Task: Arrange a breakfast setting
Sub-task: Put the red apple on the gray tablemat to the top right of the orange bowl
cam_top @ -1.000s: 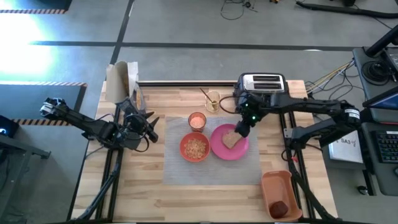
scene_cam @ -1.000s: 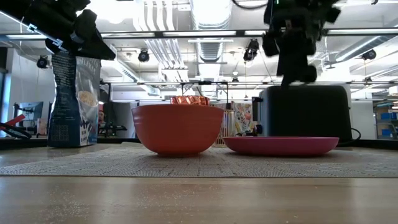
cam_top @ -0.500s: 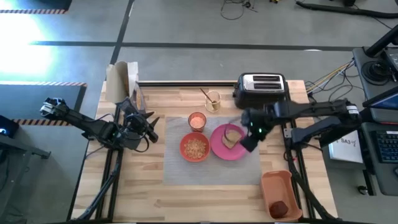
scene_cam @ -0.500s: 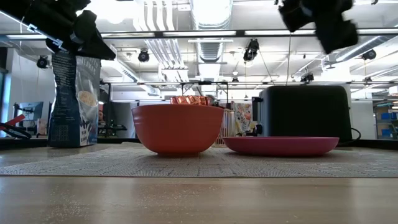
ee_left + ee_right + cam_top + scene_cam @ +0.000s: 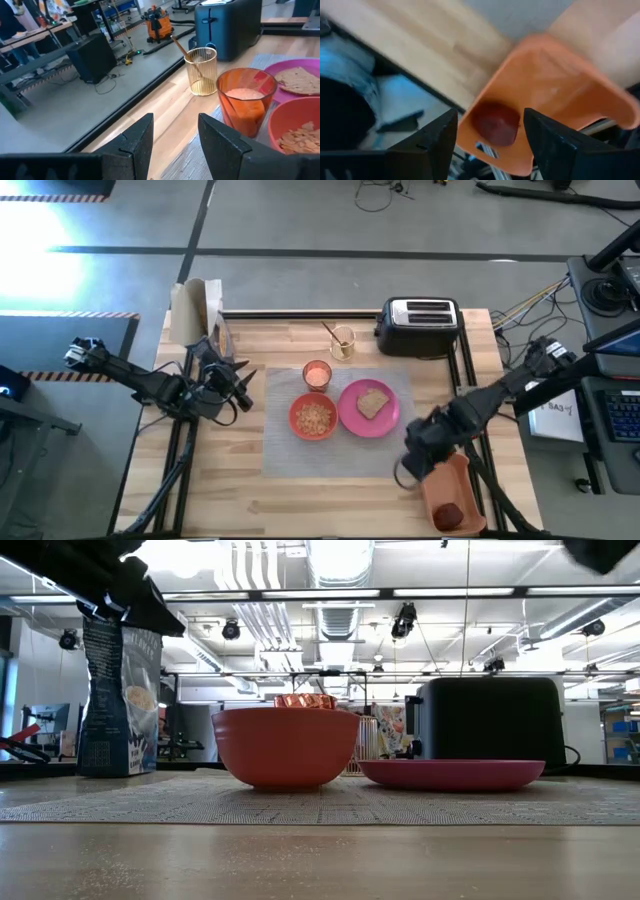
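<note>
— What do we see at the right gripper (image 5: 487, 150)?

— Its two dark fingers stand apart with nothing between them. In the high view it sits low and right of centre, over the far end of the orange tray (image 5: 449, 480), and in its wrist view the dark red fruit (image 5: 495, 123) lies in the tray beyond the fingertips.

— And the left gripper (image 5: 175, 145)?

— We see its fingers parted and empty too. It waits at the left of the high view, off the mat, facing the setting.

— Where is the setting itself?

— At the middle of the high view, on the grey mat (image 5: 290, 450). The toast slice (image 5: 373, 403) lies on the pink plate (image 5: 350, 418); the orange-red bowl (image 5: 314, 418), with flakes in it, sits just left of the plate, and the small orange cup (image 5: 317, 374) stands above the bowl.

— What else stands around?

— The toaster (image 5: 422, 323) is at the upper right edge of the table, a clear glass (image 5: 342, 342) with a stick in it sits left of it, and a bag (image 5: 193, 308) stands at the upper left.
</note>
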